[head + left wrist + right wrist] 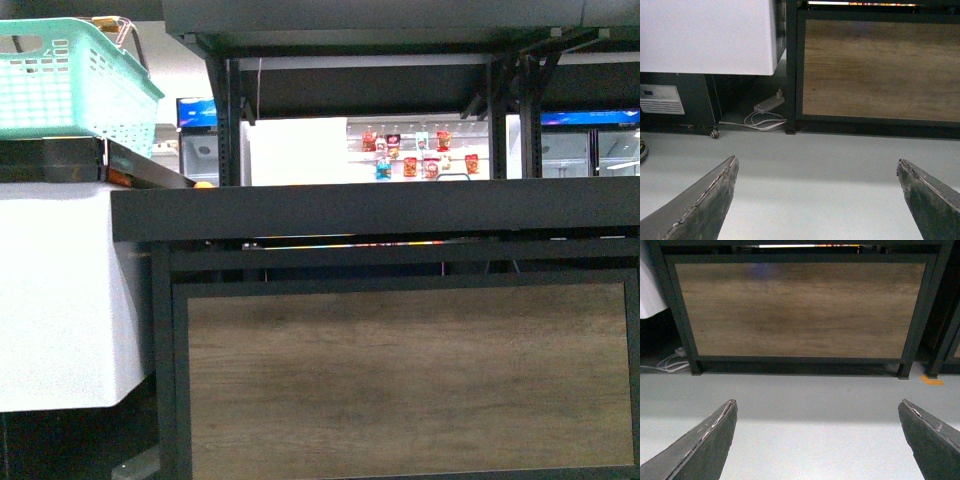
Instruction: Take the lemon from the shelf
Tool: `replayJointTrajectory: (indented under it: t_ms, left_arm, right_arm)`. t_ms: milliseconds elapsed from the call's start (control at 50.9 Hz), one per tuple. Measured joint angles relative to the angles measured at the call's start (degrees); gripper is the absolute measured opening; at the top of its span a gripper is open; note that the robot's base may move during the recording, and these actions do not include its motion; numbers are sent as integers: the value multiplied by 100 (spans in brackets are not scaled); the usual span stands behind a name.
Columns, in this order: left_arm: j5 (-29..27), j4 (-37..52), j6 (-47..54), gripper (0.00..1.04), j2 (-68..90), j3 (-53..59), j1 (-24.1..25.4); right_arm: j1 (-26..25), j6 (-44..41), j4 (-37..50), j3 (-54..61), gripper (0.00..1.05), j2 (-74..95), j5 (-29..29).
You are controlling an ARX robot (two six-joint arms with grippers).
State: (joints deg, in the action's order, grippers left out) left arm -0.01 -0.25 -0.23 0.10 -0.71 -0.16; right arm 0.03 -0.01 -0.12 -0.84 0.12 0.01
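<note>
Left tool (816,161) agape; basket (60,95) contents hidden

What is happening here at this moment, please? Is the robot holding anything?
Nothing is being handled yet. The robot faces the black shelf, looking at it from low down, in front of its brown wood panel. The wrist views show the left hand and the right hand open and empty above the grey floor, pointing toward that panel. No lemon can be seen in any view, so the pick has not begun.
</note>
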Motion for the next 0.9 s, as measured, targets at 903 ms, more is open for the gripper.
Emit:
replayJointTrajectory:
  t_ms: [903]
  left_arm:
    - [2,0,0,97,0,0,0]
  right_arm:
    - [0,0,0,0,97,2,-4]
